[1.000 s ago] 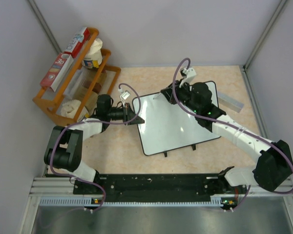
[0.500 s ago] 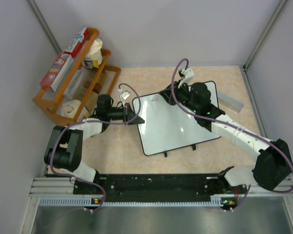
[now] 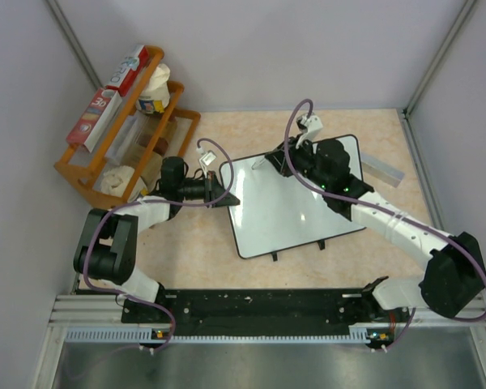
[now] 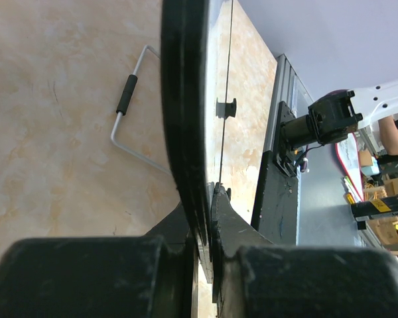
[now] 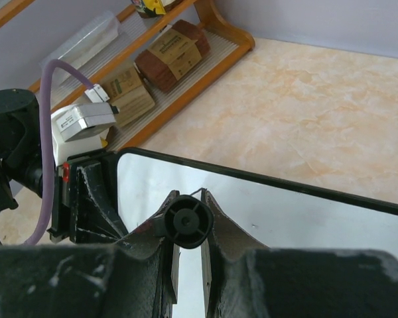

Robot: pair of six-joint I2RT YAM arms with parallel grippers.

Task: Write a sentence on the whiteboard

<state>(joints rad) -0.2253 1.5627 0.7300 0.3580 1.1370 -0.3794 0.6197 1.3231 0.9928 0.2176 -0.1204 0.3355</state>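
White and glossy, the flat rectangular whiteboard with a thin black rim lies at an angle in the middle of the beige marbled tabletop, its small black clips on the near edge. The left gripper is pinched onto the board's left edge, with the rim edge-on between its fingers in the wrist view. The right gripper hangs over the far left part of the board, clamped on a black cylindrical marker seen end-on; whether its tip touches cannot be told. A small grey flat bar lies just beside the far right corner
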